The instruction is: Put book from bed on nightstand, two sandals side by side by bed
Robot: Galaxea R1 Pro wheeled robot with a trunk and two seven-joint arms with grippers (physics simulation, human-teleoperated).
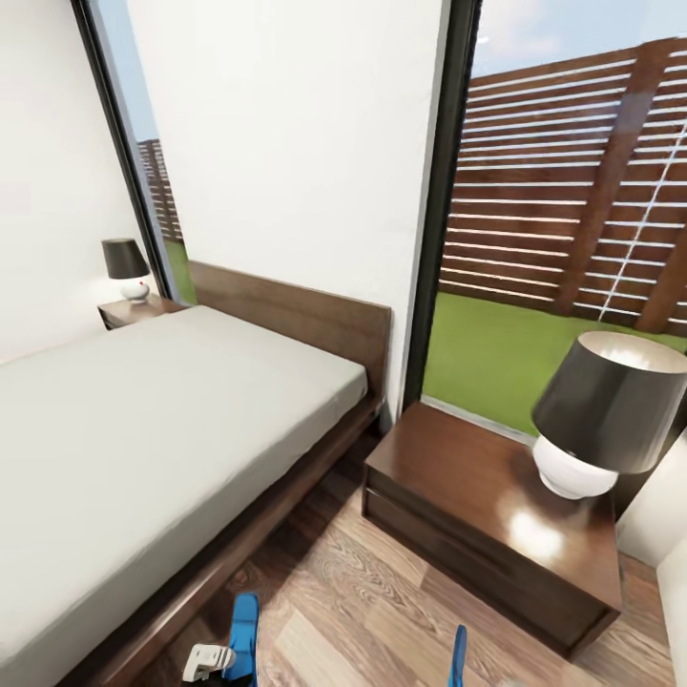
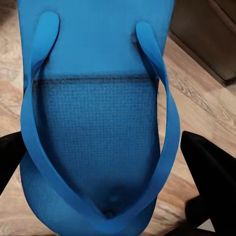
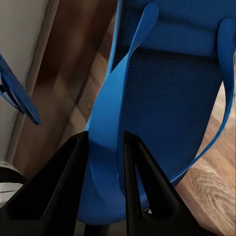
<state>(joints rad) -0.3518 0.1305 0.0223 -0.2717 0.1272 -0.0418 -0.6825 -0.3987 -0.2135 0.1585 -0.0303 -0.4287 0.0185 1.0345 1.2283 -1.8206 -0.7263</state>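
Note:
Both blue sandals hang low over the wood floor beside the bed [image 1: 143, 429]. The left sandal [image 1: 244, 632] [image 2: 98, 123] lies strap-side up between the black fingers [image 2: 206, 167] of my left gripper [image 2: 103, 147], which is shut across its width. My right gripper [image 3: 104, 140] is shut on the edge and strap of the right sandal [image 1: 458, 656] [image 3: 167, 98], which hangs on edge. The near nightstand [image 1: 448, 496] stands right of the bed. A second nightstand [image 1: 129, 310] sits at the bed's far side. The book is out of view, and the grey mattress shows bare.
A black-shaded lamp with a white base [image 1: 601, 420] takes up the near nightstand's right half; a smaller lamp [image 1: 127, 269] stands on the far one. Tall windows [image 1: 572, 191] and a white wall lie behind. A strip of floor [image 1: 353, 592] runs between bed and nightstand.

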